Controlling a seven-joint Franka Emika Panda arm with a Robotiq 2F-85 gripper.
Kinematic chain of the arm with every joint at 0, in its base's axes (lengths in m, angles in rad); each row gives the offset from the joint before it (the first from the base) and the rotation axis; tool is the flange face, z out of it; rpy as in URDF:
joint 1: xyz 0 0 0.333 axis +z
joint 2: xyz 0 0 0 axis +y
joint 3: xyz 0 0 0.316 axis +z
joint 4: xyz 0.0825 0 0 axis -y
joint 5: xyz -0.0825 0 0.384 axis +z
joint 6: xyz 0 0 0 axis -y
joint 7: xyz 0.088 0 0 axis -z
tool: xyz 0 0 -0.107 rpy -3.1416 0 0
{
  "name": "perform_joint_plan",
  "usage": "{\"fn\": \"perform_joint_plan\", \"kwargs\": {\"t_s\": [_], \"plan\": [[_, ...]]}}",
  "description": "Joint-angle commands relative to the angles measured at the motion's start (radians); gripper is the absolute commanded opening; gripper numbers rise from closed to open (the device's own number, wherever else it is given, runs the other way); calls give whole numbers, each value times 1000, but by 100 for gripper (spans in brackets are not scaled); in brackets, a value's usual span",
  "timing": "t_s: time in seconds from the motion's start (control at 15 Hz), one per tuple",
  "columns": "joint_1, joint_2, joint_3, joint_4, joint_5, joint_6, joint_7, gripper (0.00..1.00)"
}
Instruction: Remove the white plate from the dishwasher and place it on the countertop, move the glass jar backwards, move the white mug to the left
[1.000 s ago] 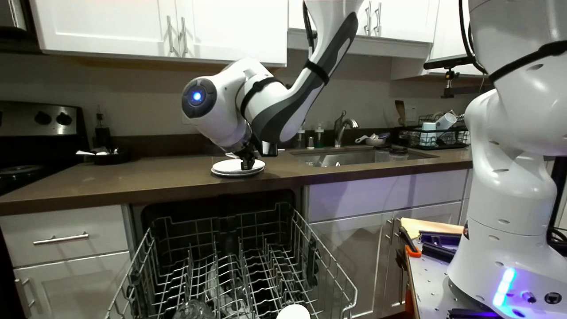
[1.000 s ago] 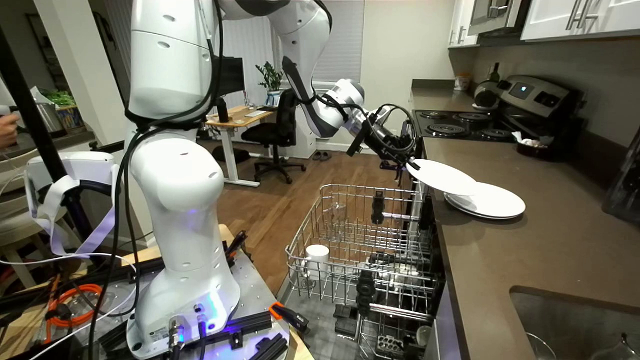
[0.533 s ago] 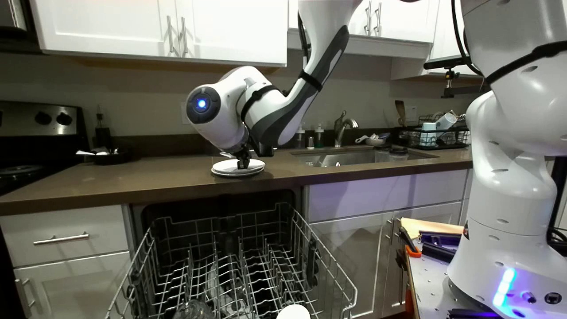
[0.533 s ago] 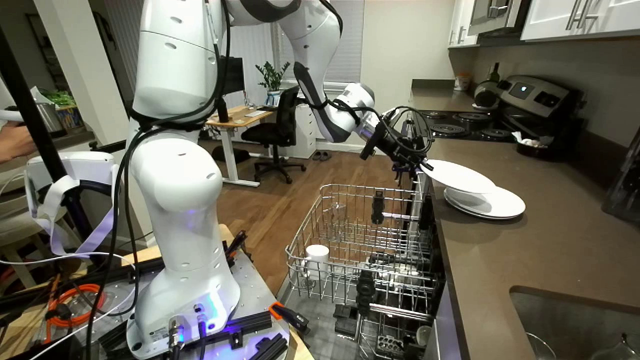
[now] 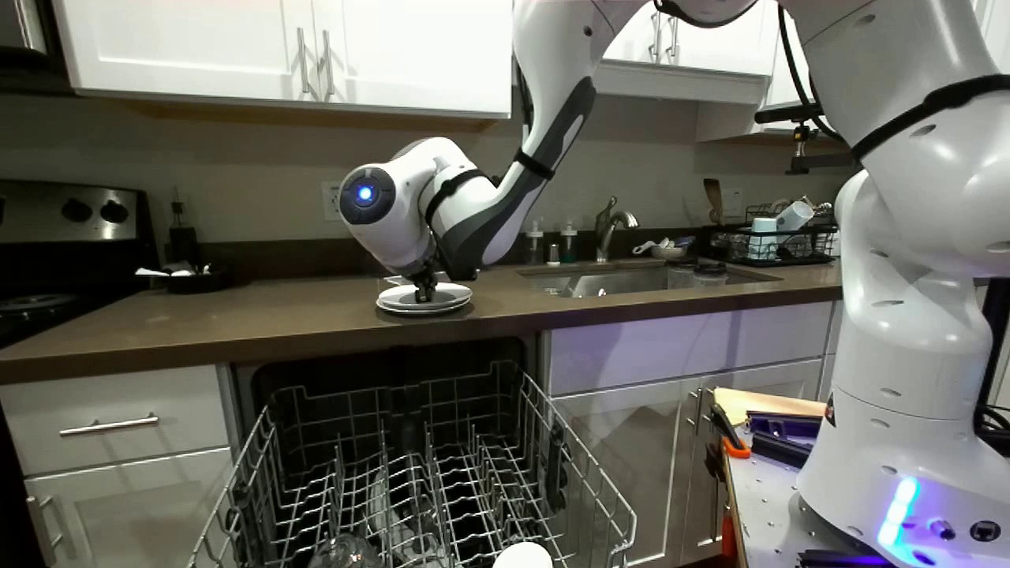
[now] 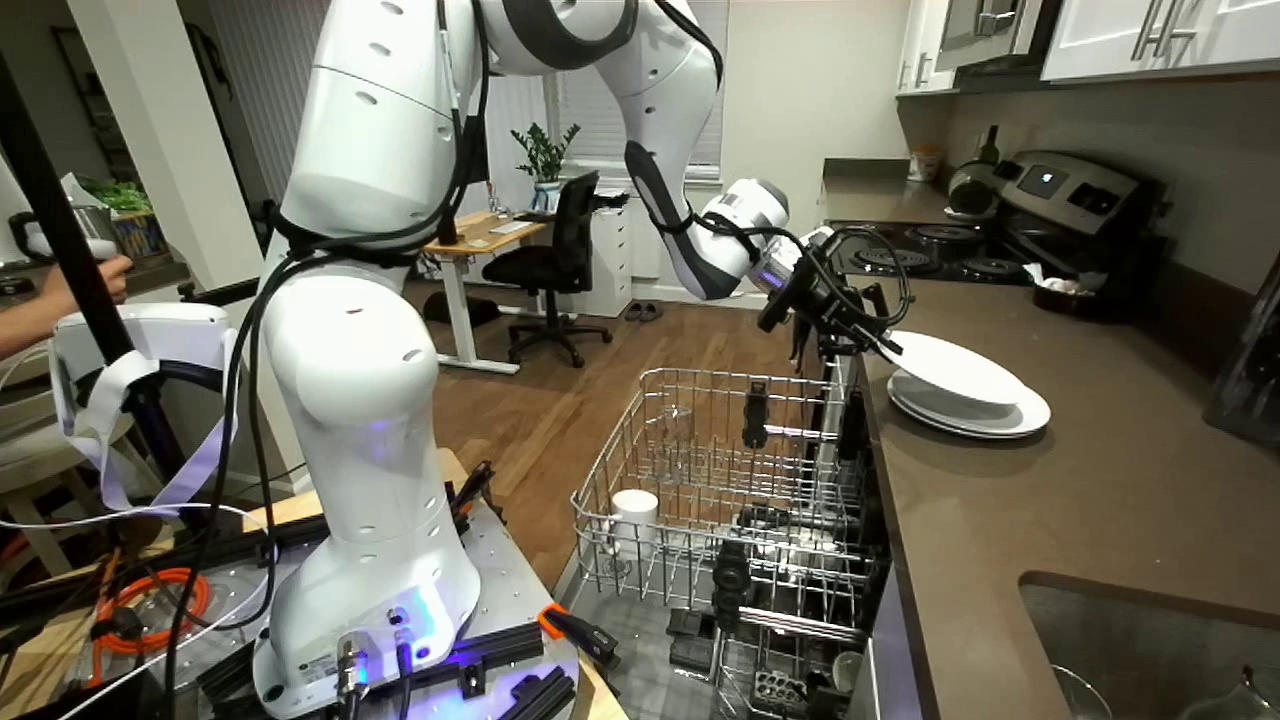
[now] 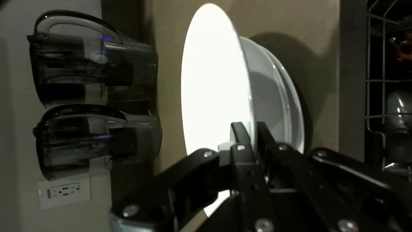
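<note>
My gripper (image 7: 251, 126) is shut on the rim of the white plate (image 7: 214, 80), one finger on each face. The white plate (image 6: 955, 368) hangs tilted above a stack of white plates (image 6: 1030, 415) on the brown countertop (image 6: 1100, 490); whether its low edge touches the stack I cannot tell. In an exterior view the gripper (image 5: 426, 292) hides part of the plates. Below, the dishwasher (image 5: 398, 371) has its wire rack pulled out. Inside the rack are the white mug (image 6: 634, 508) and the clear glass jar (image 6: 672, 435), which is hard to make out.
Two dark-tinted pitchers (image 7: 96, 58) stand on the countertop near the wall. The sink (image 6: 1150, 640) is cut into the countertop, with a faucet (image 5: 611, 229) behind it. A black stove (image 6: 930, 245) and a dark bowl (image 6: 1070, 290) stand toward the far end.
The gripper has carried the plate farther over the countertop and a little lower, so it overlaps more of the stack. The mug, glass jar and rack have not moved.
</note>
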Motion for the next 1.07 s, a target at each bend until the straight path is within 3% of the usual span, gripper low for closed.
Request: {"fn": "perform_joint_plan", "kwargs": {"t_s": [0.0,0.4,0.47,0.73,0.93,1.0], "plan": [[-28,42,-9,73,-30,45,-59,3],[-51,99,-26,138,-13,100,-101,7],[-53,107,-27,145,-9,106,-106,18],[-51,126,-30,165,2,105,-108,37],[-48,124,-27,162,11,101,-104,62],[-46,122,-25,158,15,99,-106,65]]}}
